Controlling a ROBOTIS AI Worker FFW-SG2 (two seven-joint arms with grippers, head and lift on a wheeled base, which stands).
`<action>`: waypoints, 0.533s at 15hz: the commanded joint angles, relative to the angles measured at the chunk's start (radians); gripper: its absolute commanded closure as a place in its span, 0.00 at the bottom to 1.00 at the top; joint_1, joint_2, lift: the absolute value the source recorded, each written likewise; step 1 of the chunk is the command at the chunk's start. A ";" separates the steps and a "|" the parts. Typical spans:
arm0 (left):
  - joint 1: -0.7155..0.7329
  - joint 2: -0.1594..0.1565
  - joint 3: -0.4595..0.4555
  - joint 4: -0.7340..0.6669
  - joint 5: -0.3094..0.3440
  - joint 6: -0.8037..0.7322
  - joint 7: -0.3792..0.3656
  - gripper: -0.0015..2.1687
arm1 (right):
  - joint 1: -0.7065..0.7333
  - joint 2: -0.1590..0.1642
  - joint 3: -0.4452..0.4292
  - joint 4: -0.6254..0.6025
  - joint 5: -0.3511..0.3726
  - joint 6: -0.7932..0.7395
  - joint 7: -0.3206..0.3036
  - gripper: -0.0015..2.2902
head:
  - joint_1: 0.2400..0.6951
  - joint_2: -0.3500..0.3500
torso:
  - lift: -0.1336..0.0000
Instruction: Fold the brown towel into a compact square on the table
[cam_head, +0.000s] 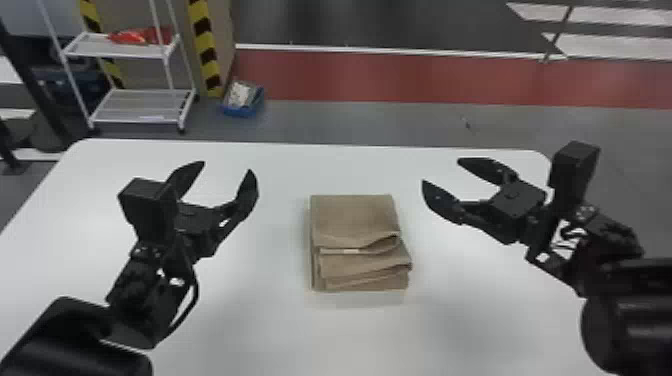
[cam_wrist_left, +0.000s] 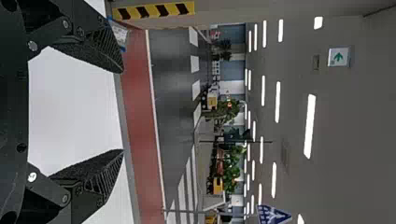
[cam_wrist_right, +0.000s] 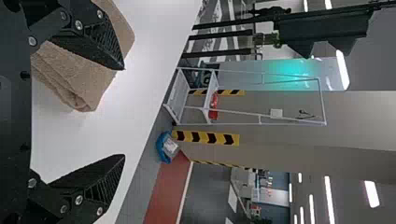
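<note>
Towel (cam_head: 354, 215), folded in layers, uneven edges on the near side, lies on the tabletop (cam_head: 270, 325) between my left gripper (cam_head: 227, 167) and my right gripper (cam_head: 441, 171); the jaws of both are spread.

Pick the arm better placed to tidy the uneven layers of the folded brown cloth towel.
Right, I'd say. The open black right claw sits closer to the towel, whose layers gape and jut unevenly on the right side. The open black left claw is farther off.
</note>
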 joint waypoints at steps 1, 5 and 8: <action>0.023 -0.030 0.052 -0.029 -0.008 -0.032 0.042 0.03 | 0.053 0.036 -0.003 -0.023 -0.053 -0.136 -0.047 0.02 | 1.00 0.43 | 0.07; 0.065 -0.057 0.071 -0.028 -0.009 -0.093 0.085 0.03 | 0.121 0.071 -0.003 -0.017 -0.084 -0.290 -0.150 0.02 | 0.95 0.51 | 0.07; 0.075 -0.077 0.093 -0.002 -0.011 -0.120 0.089 0.03 | 0.203 0.079 -0.009 -0.037 -0.128 -0.373 -0.298 0.02 | 0.96 0.50 | 0.07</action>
